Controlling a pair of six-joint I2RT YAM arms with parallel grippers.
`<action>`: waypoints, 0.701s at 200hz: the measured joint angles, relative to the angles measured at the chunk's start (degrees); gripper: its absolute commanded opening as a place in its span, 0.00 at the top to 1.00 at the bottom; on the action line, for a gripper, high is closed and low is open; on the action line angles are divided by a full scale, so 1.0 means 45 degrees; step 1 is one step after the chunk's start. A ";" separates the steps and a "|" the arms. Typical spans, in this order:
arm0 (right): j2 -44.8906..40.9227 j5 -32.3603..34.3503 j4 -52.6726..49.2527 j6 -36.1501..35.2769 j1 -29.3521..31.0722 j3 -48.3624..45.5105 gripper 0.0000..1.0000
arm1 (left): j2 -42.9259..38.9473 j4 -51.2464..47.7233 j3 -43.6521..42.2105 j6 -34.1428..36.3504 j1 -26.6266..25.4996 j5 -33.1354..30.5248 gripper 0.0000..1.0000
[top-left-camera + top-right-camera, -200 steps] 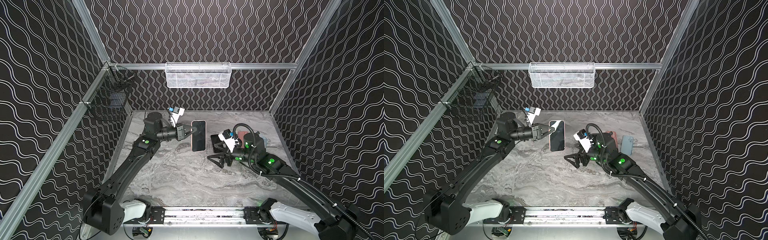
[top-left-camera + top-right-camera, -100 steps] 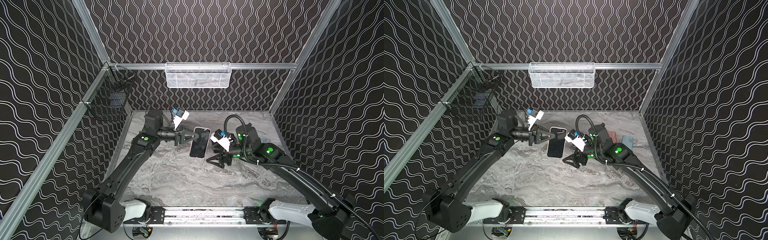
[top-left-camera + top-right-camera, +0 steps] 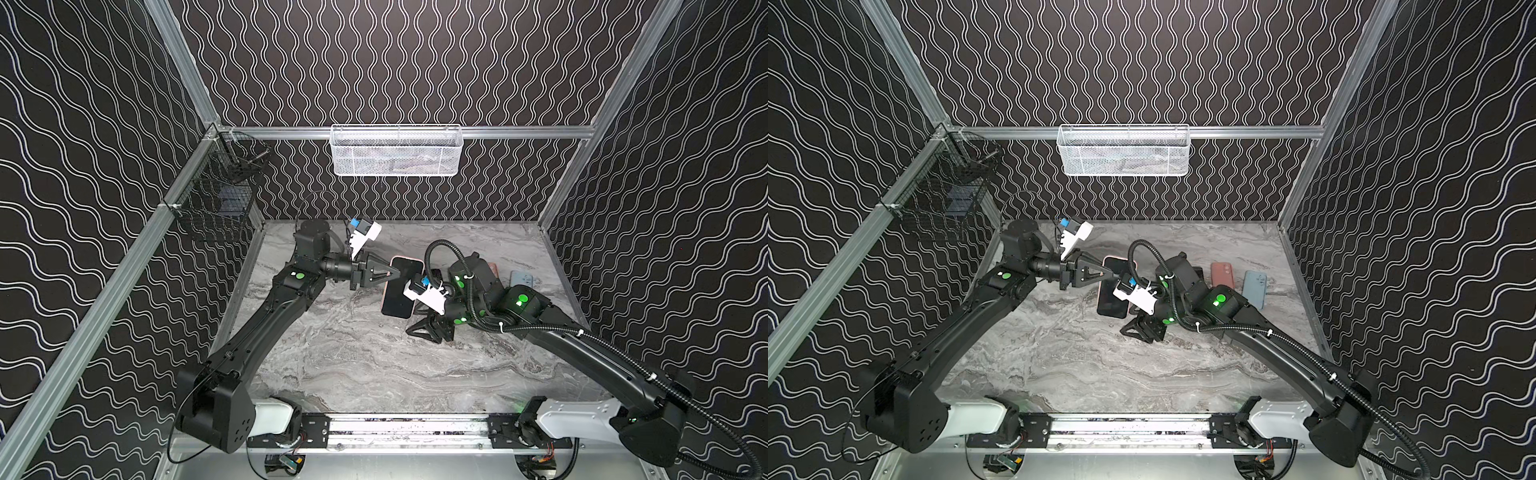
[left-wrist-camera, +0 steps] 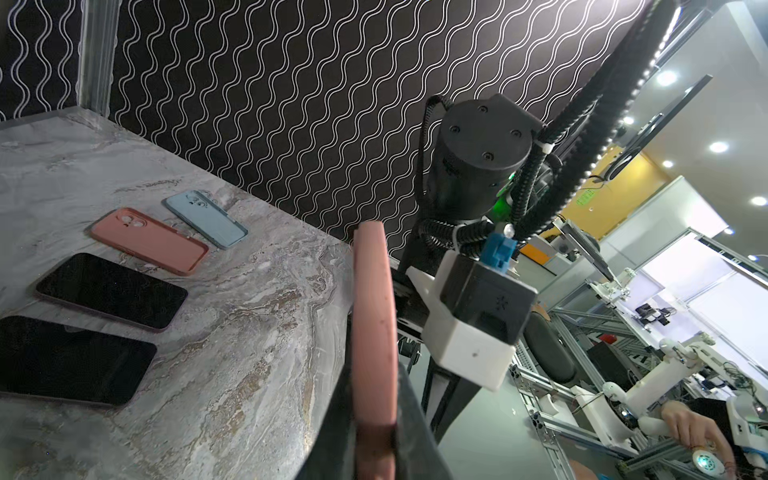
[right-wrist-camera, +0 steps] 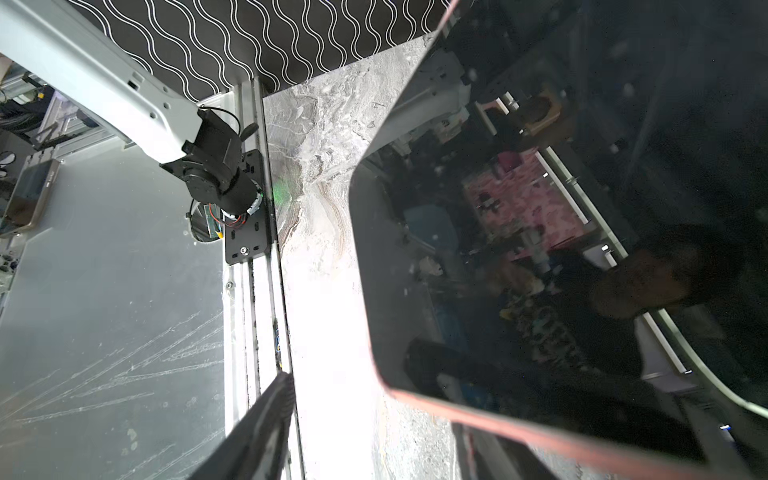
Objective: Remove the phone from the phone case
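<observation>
The phone, black screen up, sits inside its pink phone case and hangs tilted above the marble table. My left gripper is shut on the case's upper left edge, with one dark finger on each face. My right gripper is open at the phone's lower right corner. One of its fingers stands well clear of the screen. The other lies behind the case's pink rim, mostly hidden.
An empty pink case and an empty blue case lie at the right rear of the table. Two bare phones lie near them. A white mesh basket hangs on the back wall, a black wire basket on the left rail.
My left gripper has turned the cased phone a little. My right arm has moved in to the phone's lower corner and its jaws have narrowed.
</observation>
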 measured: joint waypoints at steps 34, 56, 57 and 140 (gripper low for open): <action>0.0121 -0.0005 0.0005 -0.0034 0.0063 0.0063 0.55 | 0.0034 0.0568 -0.0117 -0.0389 -0.0015 0.0141 1.00; 0.0155 -0.0010 0.0010 -0.0034 0.0073 0.0083 0.62 | 0.0053 0.1054 -0.0228 -0.0767 -0.0015 0.0223 1.00; 0.0160 -0.0015 0.0010 -0.0034 0.0073 0.0083 0.62 | 0.0053 0.1064 -0.0228 -0.0777 -0.0015 0.0228 1.00; 0.0165 -0.0107 0.0010 0.0005 0.0078 0.0209 0.83 | -0.0107 0.1433 -0.0291 -0.0991 -0.0087 0.0510 1.00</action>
